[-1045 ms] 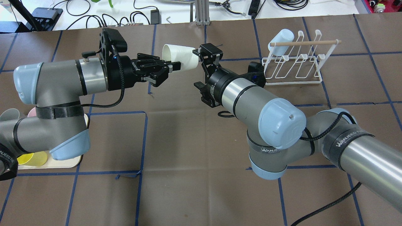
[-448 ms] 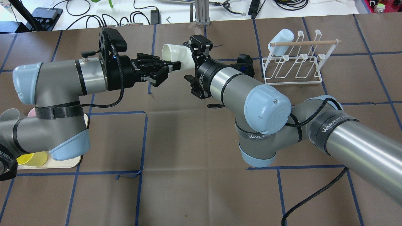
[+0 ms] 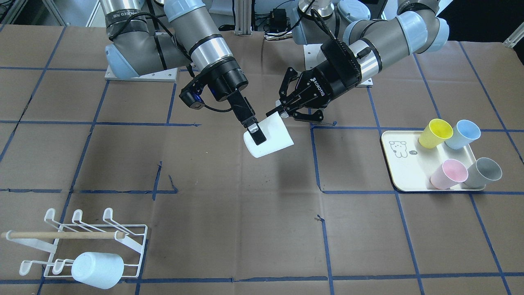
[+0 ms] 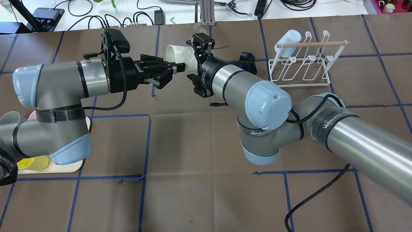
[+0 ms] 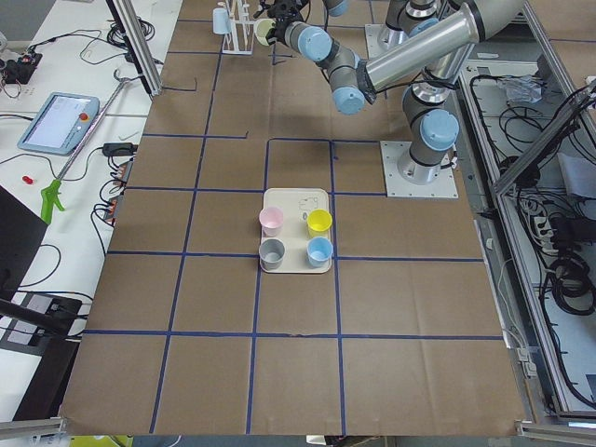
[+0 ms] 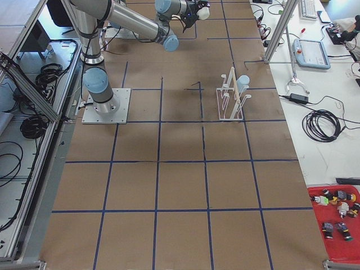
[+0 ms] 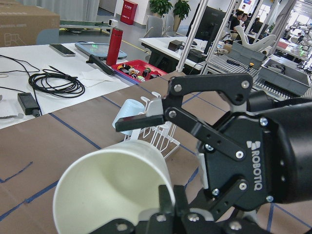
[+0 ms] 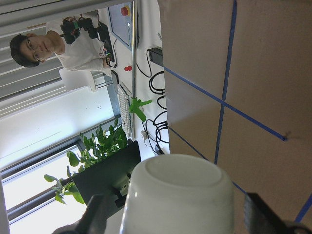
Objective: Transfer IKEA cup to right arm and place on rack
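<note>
Brown paper (image 4: 199, 145) gridded with blue tape covers the table. Items follow the overhead view, left to right.

Lower left: a cream tray (image 4: 74, 166) is largely hidden beneath the left arm (image 4: 54, 83). The front-facing view shows four cups on it: a yellow cup (image 3: 436, 133), a bright blue cup (image 3: 462, 134), a pink cup (image 3: 448, 174) and a grey cup (image 3: 483, 172).

Left of centre: the left gripper (image 4: 178, 68) reaches across horizontally. It is clamped on the rim of the white cup (image 4: 185, 58), with one finger inside the mouth.

Centre: the white cup lies on its side, held clear of the table. Its mouth faces the left gripper and its base faces the right arm (image 4: 231, 83).

The right gripper (image 8: 181, 219) straddles the base end of the cup. Its fingers (image 8: 265, 217) are spread, and a sliver of gap shows on one side in the wrist view. It is not closed on the cup.

Upper right: the rack (image 4: 301, 84) stands on the paper, well apart from both grippers. Its wooden dowel (image 4: 315, 43) runs across the top. A pale blue cup (image 4: 288, 40) hangs mouth-down on the prong at its far left corner.
</note>
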Available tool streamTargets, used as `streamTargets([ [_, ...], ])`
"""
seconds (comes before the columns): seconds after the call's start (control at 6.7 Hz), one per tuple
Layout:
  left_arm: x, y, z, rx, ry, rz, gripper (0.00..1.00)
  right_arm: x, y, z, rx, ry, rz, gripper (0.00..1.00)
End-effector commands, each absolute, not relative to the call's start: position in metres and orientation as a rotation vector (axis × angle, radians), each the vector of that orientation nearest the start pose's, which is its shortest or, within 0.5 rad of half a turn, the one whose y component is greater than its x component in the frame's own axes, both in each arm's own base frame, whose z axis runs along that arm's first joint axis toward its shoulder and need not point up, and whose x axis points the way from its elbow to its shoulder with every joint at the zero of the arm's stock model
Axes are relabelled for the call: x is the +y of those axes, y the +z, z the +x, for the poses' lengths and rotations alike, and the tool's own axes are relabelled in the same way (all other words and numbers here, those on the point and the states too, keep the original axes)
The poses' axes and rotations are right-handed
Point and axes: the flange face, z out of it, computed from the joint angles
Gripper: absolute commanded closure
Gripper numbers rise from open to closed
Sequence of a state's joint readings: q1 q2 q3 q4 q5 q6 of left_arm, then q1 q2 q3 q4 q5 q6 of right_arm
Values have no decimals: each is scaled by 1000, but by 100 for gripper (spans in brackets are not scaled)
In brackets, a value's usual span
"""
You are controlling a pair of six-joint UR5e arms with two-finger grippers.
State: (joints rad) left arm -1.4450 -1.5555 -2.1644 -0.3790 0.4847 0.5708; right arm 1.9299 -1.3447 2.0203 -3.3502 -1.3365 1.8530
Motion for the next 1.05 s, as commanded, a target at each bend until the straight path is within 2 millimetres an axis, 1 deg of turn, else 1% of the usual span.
streamTargets([
  [0.0, -455, 392, -166, -1950, 1051, -850, 94, -446, 376, 335, 1596, -347, 1276, 2],
  [0.15, -455, 393, -166, -1950, 1052, -851, 94, -446, 376, 335, 1597, -345, 1276, 4],
  [0.3, -455, 393, -166, -1950, 1052, -849, 93, -446, 376, 335, 1597, -347, 1276, 10],
  [0.6, -455, 392, -166, -1960, 1034, -817, 92, -446, 377, 335, 1599, -349, 1270, 39],
  [0.9, -455, 392, -166, -1963, 1028, -804, 85, -445, 378, 335, 1602, -352, 1261, 55],
])
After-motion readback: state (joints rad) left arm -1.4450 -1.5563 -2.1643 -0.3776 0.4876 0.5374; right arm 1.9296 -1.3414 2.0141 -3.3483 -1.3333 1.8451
